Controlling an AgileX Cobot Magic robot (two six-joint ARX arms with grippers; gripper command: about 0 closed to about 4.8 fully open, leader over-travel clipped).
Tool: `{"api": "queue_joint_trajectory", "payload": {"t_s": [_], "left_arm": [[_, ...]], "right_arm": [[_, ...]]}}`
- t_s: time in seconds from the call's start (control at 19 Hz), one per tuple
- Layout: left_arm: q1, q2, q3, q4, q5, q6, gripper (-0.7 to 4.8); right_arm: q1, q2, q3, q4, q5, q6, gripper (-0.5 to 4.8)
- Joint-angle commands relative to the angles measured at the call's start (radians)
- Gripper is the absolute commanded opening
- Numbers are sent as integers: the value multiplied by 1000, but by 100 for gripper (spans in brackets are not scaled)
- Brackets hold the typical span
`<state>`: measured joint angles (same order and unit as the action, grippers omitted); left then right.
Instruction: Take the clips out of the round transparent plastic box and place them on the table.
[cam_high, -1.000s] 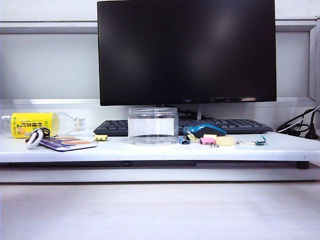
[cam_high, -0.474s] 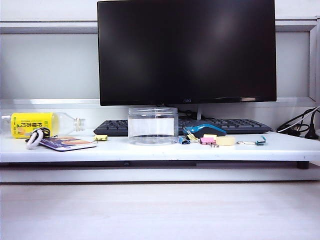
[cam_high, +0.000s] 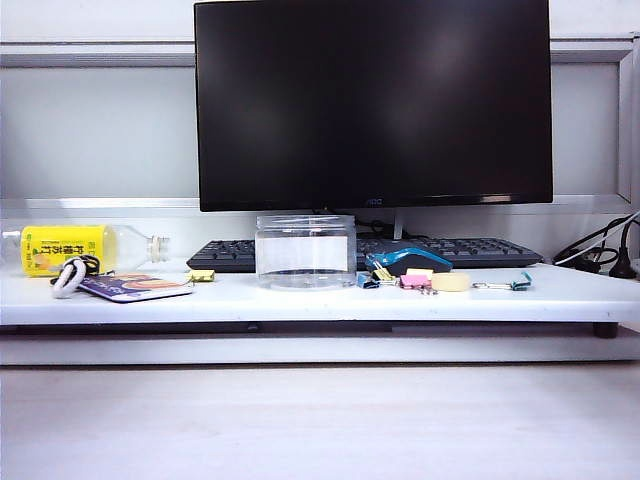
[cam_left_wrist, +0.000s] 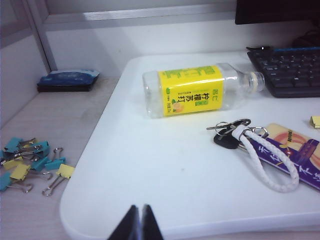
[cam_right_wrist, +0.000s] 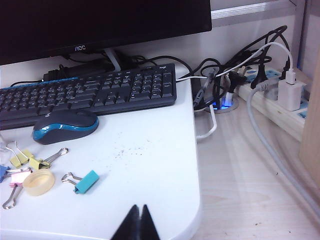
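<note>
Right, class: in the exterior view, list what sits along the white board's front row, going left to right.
Yellow-labelled clear bottle → white braided key loop → round transparent plastic box → pink binder clip → pale round cap → teal binder clip.

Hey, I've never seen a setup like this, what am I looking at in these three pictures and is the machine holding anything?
This is a two-armed robot at a desk. The front picture comes from a fixed camera facing the white table; neither arm shows in it. On the table stand the round transparent plastic box, a monitor, a keyboard, a mouse, a lying bottle and small clips.

The other two pictures come from cameras on the wrists. The left claw hovers near the table's end by the bottle and a key strap. The right claw hovers near the other end, by the mouse and a teal clip. Both claws are shut and hold nothing.
</note>
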<state>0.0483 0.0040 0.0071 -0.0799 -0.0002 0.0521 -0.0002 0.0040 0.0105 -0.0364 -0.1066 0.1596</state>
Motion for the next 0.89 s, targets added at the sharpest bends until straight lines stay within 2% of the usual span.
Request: {"api": "queue_joint_trajectory", "payload": {"t_s": [0.05, 0.53, 0.63, 0.89], "left_arm": [[0, -3, -2, 7, 4, 0, 22], [0, -3, -2, 7, 4, 0, 23], [0, -3, -2, 7, 4, 0, 22], [0, -3, -2, 7, 4, 0, 22]], "right_arm": [[0, -2, 3, 14, 0, 1, -1], [0, -2, 3, 14, 0, -8, -1], [0, -2, 2, -44, 0, -119, -1], [1, -2, 2, -49, 0, -161, -1]]}}
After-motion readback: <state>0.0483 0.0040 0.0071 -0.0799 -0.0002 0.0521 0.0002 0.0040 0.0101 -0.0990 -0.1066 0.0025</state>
